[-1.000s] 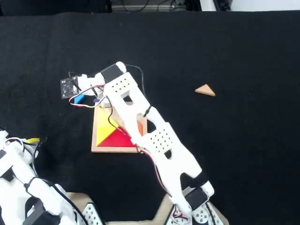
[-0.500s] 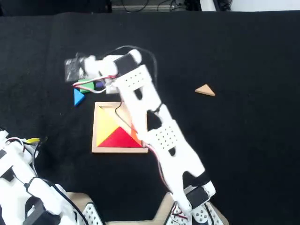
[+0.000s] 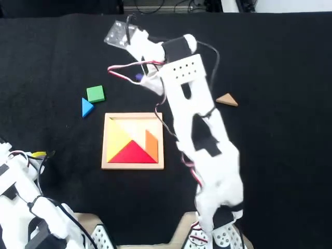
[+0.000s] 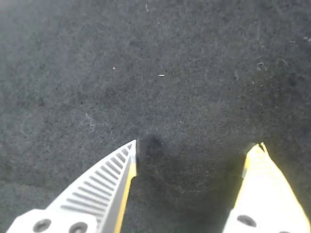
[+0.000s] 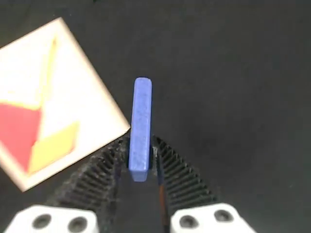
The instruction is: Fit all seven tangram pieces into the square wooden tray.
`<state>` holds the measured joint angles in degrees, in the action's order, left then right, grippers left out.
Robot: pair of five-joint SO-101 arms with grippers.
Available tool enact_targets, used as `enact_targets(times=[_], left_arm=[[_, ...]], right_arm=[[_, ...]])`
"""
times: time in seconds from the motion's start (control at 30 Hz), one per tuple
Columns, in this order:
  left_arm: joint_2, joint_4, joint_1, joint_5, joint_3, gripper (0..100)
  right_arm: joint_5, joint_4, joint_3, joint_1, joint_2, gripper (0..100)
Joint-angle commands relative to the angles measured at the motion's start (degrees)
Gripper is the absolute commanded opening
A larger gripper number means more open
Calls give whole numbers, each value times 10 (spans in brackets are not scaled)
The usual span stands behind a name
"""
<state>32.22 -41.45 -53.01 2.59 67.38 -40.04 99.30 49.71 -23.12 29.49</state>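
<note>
— Tray (image 3: 133, 166) near the table's middle, three pieces in by our count: a yellow triangle (image 3: 117, 139), a red triangle (image 3: 134, 153) and an orange piece (image 3: 151, 142). What do we say of the next one?

— We see the blue piece (image 5: 142, 107) pinched on edge in the right gripper (image 5: 140, 141), hanging above the cloth beyond the tray's far side. We judge this to be the carrying step. The piece has to come over the bare wood toward the tray's far edge, turn flat and line up with the gap.

— And around it?

— A green square (image 3: 95, 94) and a blue triangle (image 3: 86, 107) lie just off the tray's far left corner in the high view, and a tan triangle (image 3: 226, 99) sits well apart to the right. The left gripper (image 4: 194, 160) is spread wide over bare black cloth (image 4: 155, 58), holding nothing. We see nothing lying across the tray's opening. The right arm (image 3: 197, 129) stretches past the tray's right side, so a swing back must keep clear of the rim.
</note>
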Motion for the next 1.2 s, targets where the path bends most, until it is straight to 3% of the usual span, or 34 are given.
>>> enact_targets(times=[0.0,0.1,0.33,0.67,0.93,1.17], left_arm=[[8,4,7,-3,-4,339],[8,4,7,-3,-4,339],[8,5,7,-3,1,339],[8,5,24,-2,4,339],[8,5,25,-1,4,339],[8,5,25,-1,5,339]], right_arm=[[24,14,-144,-25,-145,11],[35,-18,-265,-34,-204,11],[51,-199,-471,-34,-222,11],[59,-366,-575,-41,-221,11],[59,-409,-612,-79,-221,11],[58,-420,-587,-64,-161,11]])
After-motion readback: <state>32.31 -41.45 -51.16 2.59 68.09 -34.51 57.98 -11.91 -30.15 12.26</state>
